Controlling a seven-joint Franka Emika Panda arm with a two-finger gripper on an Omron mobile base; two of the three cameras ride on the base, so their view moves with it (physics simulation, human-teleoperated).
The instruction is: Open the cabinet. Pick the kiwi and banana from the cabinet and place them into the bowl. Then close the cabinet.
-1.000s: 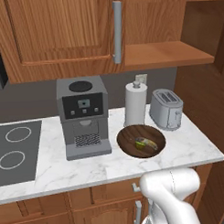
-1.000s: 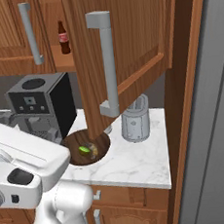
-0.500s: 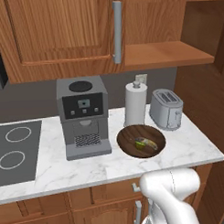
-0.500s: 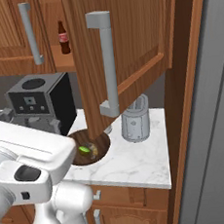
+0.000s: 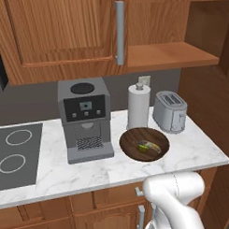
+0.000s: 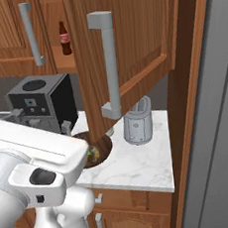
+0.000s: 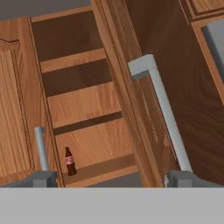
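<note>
Reddish-brown wood makes up the cabinet (image 5: 62, 34), and its state is read differently from each side: in the left base view one door is seen closed with its grey bar handle (image 5: 120, 32), and a bare wooden shelf (image 5: 170, 56) is exposed beside it, while in the right base view the other door (image 6: 123, 45) is seen swung out toward the camera, with its own bar handle (image 6: 109, 66) in front. A dark cola bottle (image 6: 64, 38) with a red label is shown standing on the shelf in the right base view and in the hand view, but it is hidden in the left base view. The wooden bowl (image 5: 131, 146) is seen whole in the left base view, on the marble counter (image 5: 202, 150) between the coffee machine (image 5: 86, 119) and the toaster (image 5: 170, 112), in front of the paper towel roll (image 5: 139, 106); the banana (image 5: 154, 146) and the kiwi (image 5: 143, 147) lie inside it, touching. In the hand view the gripper (image 7: 111, 178) is seen spread wide, with nothing between its fingertips (image 7: 181, 178), facing the open cabinet. Counted are two doors, two bar handles, one bottle, one bowl, one banana and one kiwi.
</note>
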